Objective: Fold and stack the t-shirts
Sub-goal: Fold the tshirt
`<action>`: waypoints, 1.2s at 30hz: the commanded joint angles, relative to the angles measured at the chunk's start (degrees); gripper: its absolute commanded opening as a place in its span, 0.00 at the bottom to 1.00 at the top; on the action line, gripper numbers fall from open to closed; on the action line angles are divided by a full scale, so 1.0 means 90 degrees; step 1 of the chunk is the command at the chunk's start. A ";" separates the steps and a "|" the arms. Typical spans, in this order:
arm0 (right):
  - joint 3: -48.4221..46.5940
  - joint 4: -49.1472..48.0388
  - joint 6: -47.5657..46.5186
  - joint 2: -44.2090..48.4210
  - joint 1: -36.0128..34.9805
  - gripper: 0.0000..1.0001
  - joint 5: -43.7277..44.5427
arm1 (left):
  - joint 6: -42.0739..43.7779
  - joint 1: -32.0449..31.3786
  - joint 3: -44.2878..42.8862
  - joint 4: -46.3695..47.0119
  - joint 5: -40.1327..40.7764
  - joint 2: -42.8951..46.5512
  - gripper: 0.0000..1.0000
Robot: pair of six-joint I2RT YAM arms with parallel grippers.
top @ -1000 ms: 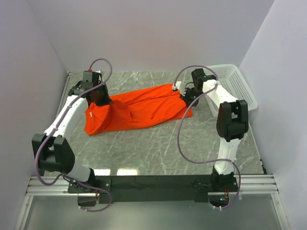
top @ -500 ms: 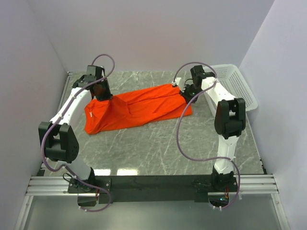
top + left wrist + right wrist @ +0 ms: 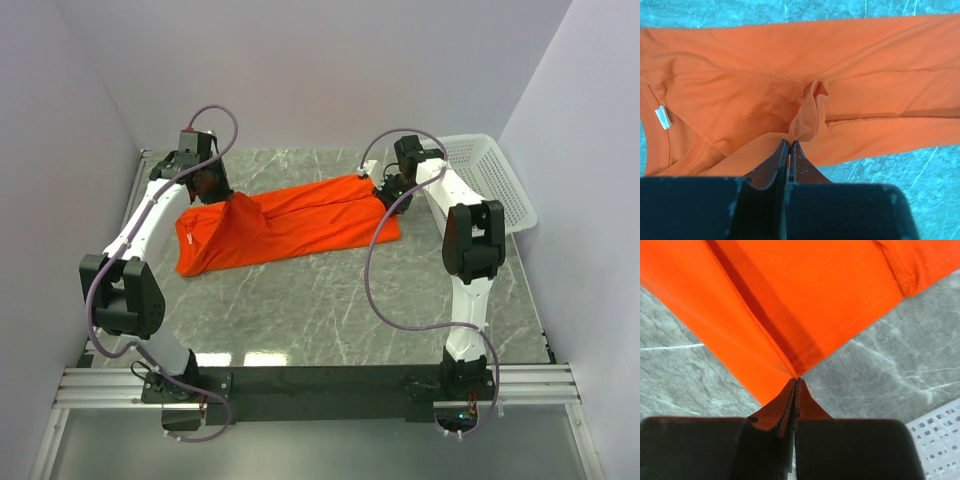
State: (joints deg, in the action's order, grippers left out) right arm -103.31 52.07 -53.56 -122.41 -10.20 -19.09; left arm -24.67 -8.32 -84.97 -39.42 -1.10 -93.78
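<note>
A: In the top view, the left gripper has carried its pinch toward the far side over the last second. The cloth under it now stands in a small tent. The right gripper has edged far too.

B: So the t-shirt is mid-fold, not stacked?

A: It looks that way. It lies as a long orange-red band across the middle of the grey marbled table, left end wider and rumpled. The white mesh basket sits apart at the far right.

B: And the left wrist view?

A: The left gripper is clenched on a puckered ridge of thin fabric, pulled up from the t-shirt. Soft creases fan out from the pinch. A ribbed collar with a small white tag shows at the left edge.

B: The right wrist?

A: The right gripper is clamped on the very corner of the t-shirt, where a stitched hem meets a folded edge. The cloth runs taut and smooth away from it. Veined stone lies below, and a corner of the basket shows at the lower right.

B: Both ends held, then; the fold still has to be laid down.
</note>
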 commanded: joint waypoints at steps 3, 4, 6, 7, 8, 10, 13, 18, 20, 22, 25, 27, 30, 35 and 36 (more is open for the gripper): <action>-0.0503 0.0064 0.0170 -0.0080 0.0039 0.00 0.0022 | 0.0055 0.0045 -0.0373 0.0268 0.0366 -0.0195 0.01; -0.0523 0.0073 0.0189 -0.0090 0.0030 0.00 0.0022 | 0.0036 0.0035 -0.0373 0.0269 0.0405 -0.0215 0.01; -0.0611 0.0064 0.0228 -0.0139 0.0029 0.00 0.0002 | 0.0036 0.0045 -0.0344 0.0327 0.0503 -0.0196 0.01; -0.0640 0.0064 0.0248 -0.0149 0.0029 0.00 0.0012 | 0.0026 0.0045 -0.0315 0.0356 0.0532 -0.0176 0.01; -0.0679 0.0064 0.0277 -0.0178 0.0029 0.00 0.0022 | 0.0016 0.0055 -0.0305 0.0376 0.0571 -0.0176 0.01; -0.0777 0.0083 0.0307 -0.0246 0.0020 0.00 0.0061 | -0.0003 0.0074 -0.0295 0.0425 0.0679 -0.0176 0.01; -0.0885 0.0083 0.0365 -0.0354 -0.0029 0.00 0.0129 | -0.0023 0.0104 -0.0286 0.0483 0.0747 -0.0166 0.00; -0.1002 0.0005 0.0521 -0.0529 -0.0136 0.00 0.0314 | -0.0043 0.0143 -0.0247 0.0522 0.0796 -0.0205 0.01; -0.1051 -0.0034 0.0609 -0.0598 -0.0166 0.00 0.0412 | -0.0043 0.0143 -0.0208 0.0571 0.0816 -0.0196 0.01; -0.1138 -0.0063 0.0658 -0.0705 -0.0195 0.00 0.0480 | -0.0043 0.0153 -0.0139 0.0610 0.0816 -0.0166 0.00; -0.1236 -0.0102 0.0746 -0.0783 -0.0215 0.00 0.0569 | -0.0043 0.0172 -0.0061 0.0688 0.0797 -0.0137 0.00; -0.1256 -0.0132 0.0795 -0.0803 -0.0234 0.00 0.0588 | -0.0033 0.0172 -0.0061 0.0689 0.0787 -0.0156 0.00; -0.1246 -0.0200 0.0844 -0.0813 -0.0264 0.00 0.0627 | -0.0023 0.0172 -0.0051 0.0698 0.0787 -0.0195 0.00; -0.1304 -0.0288 0.0922 -0.0871 -0.0312 0.00 0.0686 | -0.0023 0.0172 -0.0022 0.0737 0.0787 -0.0244 0.00; -0.1305 -0.0298 0.0932 -0.0891 -0.0341 0.00 0.0724 | -0.0013 0.0172 -0.0003 0.0747 0.0796 -0.0235 0.00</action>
State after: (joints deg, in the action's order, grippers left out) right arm -112.14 51.09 -46.17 -130.06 -12.51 -13.87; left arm -24.88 -7.03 -85.47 -34.94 5.06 -95.88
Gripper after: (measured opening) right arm 0.007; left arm 0.040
